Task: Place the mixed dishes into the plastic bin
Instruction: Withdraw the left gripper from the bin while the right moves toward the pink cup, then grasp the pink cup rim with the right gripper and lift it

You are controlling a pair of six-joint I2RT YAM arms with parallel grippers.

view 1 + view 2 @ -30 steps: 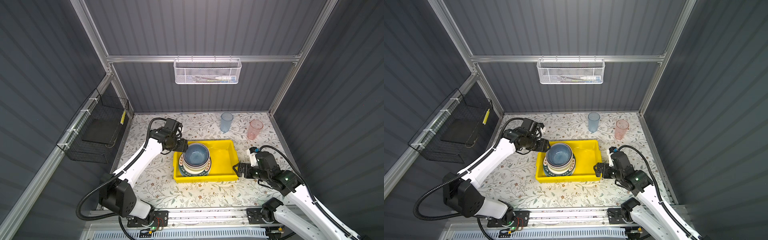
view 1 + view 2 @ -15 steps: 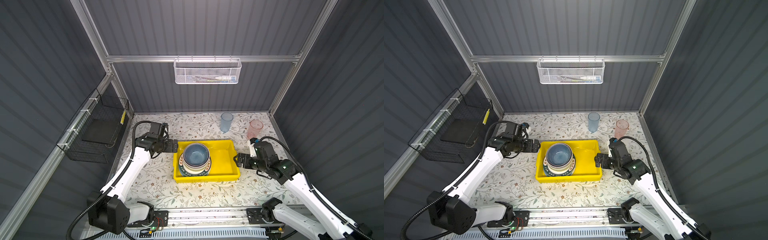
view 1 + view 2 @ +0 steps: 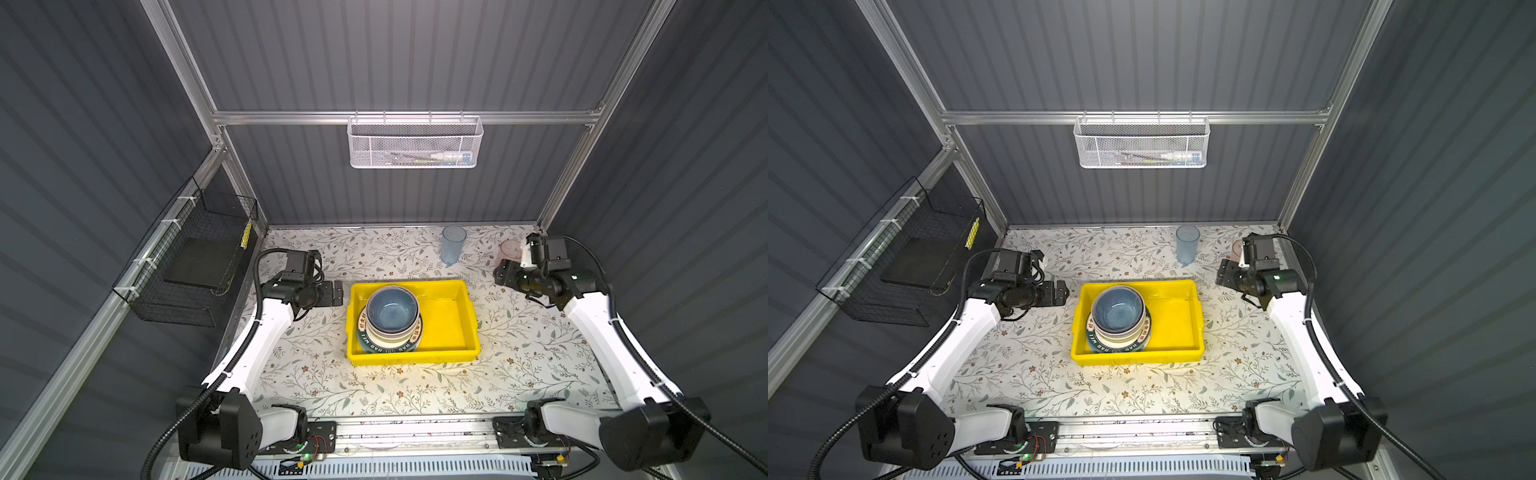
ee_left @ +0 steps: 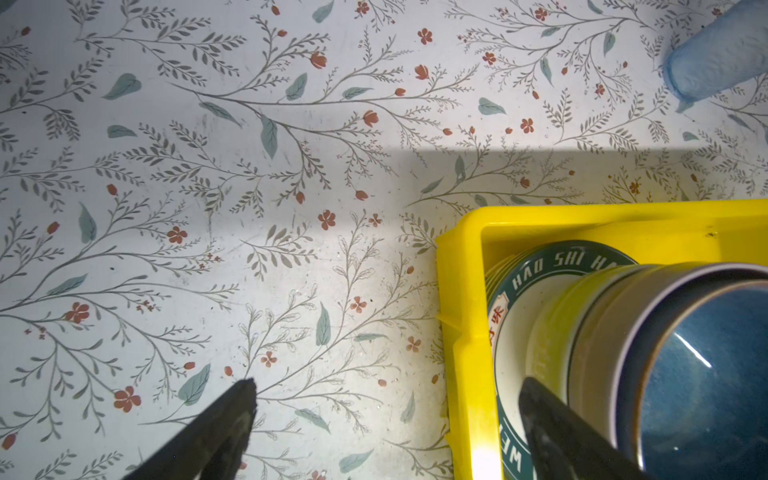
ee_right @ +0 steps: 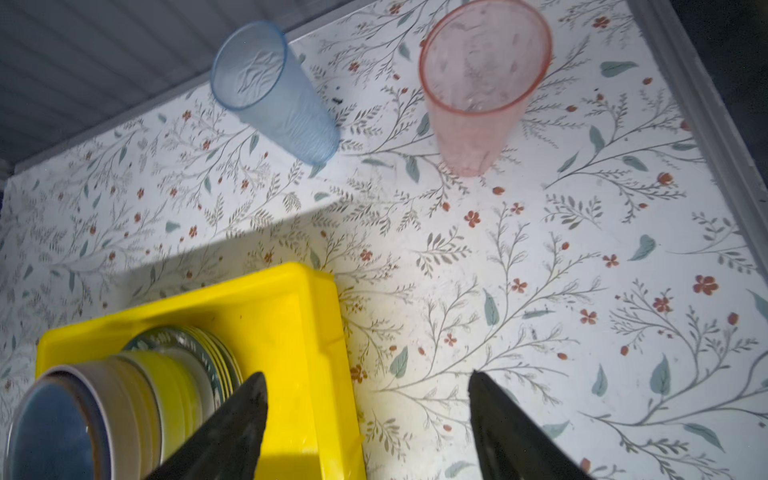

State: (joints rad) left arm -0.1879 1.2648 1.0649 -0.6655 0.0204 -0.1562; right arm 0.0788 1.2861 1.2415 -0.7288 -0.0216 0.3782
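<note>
Grey-walled cell with a floral tabletop (image 3: 374, 382). Left pincer (image 3: 338, 293): spread wide, holding nothing, just beside the yellow bin (image 3: 446, 320). The bin holds stacked plates and bowls, with a blue bowl (image 3: 391, 309) on top. Right pincer (image 3: 500, 274): parted, holding nothing, off the bin's opposite corner. A pink tumbler (image 3: 508, 249) stands upright close by it. A blue tumbler (image 3: 453, 245) stands farther off. Both tumblers are outside the bin.

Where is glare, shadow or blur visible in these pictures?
Left wrist view: a white glare streak on the blue bowl, a grey shadow band across the table. Right wrist view: the pink tumbler looks soft and leans, likely lens distortion. In a top view, the bin floor shines.
</note>
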